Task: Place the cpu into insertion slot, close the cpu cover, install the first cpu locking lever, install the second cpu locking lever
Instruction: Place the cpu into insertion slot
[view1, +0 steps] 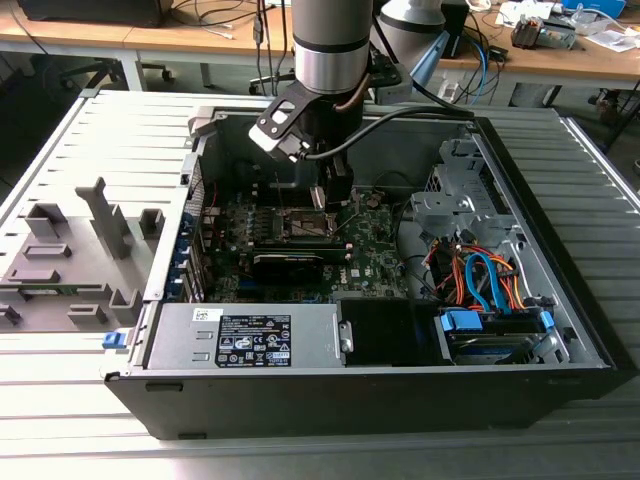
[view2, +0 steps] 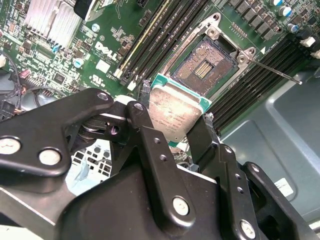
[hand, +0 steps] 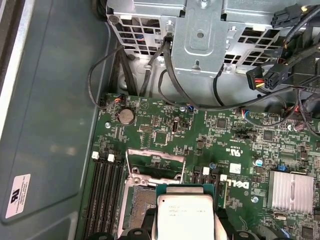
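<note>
The hand (view2: 176, 111) is down inside the open computer case (view1: 400, 400). Its two black fingers (view2: 146, 97) are pinched in on opposite edges of the chip (view2: 172, 117), which it carries flat, silvery face toward the wrist (a bit of green rim peeks out at one corner). The socket (view2: 202, 67) lies bare on the green board (view2: 100, 55), and the chip hangs above it, apart from it and not seated. In the second wrist view the chip sits a little to one side of the socket rather than squarely over it. I'd judge its edges run about parallel with the socket's. The cover (hand: 155, 161) stands swung open along the socket's edge away from the chip. A thin lever (view2: 275, 70) juts loose from a corner of the socket.
</note>
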